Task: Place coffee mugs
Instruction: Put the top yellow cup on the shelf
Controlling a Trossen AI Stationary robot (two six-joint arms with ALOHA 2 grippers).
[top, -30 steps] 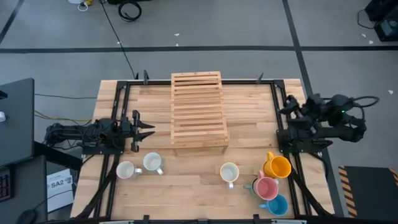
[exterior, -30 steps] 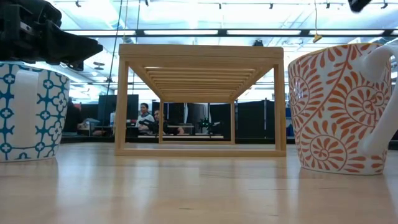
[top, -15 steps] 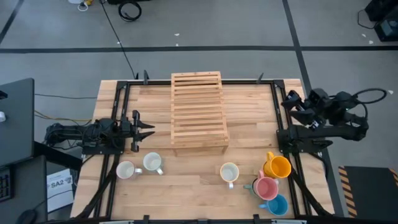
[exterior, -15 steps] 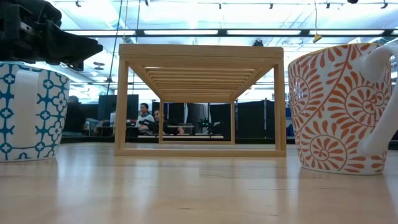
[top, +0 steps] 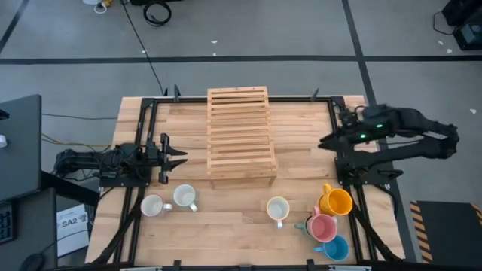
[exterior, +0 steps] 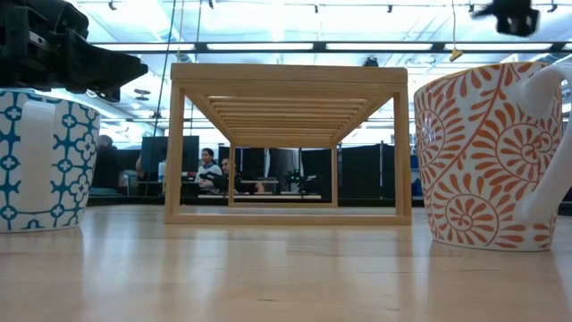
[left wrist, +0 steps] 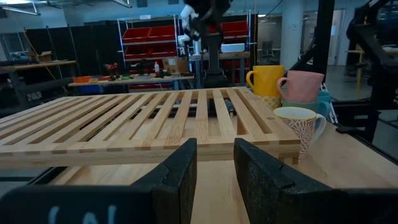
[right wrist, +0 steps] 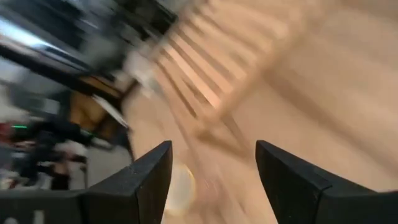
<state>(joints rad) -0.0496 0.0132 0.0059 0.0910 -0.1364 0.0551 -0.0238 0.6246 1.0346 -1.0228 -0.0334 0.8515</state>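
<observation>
Slatted wooden rack [top: 239, 134] at table [top: 301, 128] centre, bare. Right gripper [top: 325, 141] over right edge, fingers part open, empty. Left gripper [top: 178, 157] left of rack, jaws part open, empty. Mugs along near edge: orange mug [top: 337, 201], pink mug [top: 323, 226], blue mug [top: 335, 248], orange-patterned mug [top: 278, 208], two white mugs [top: 169, 201].

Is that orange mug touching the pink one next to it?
Cannot tell. In the high view the orange mug and the pink mug sit so close that no gap shows; in the left wrist view they overlap, which does not prove contact.
</observation>
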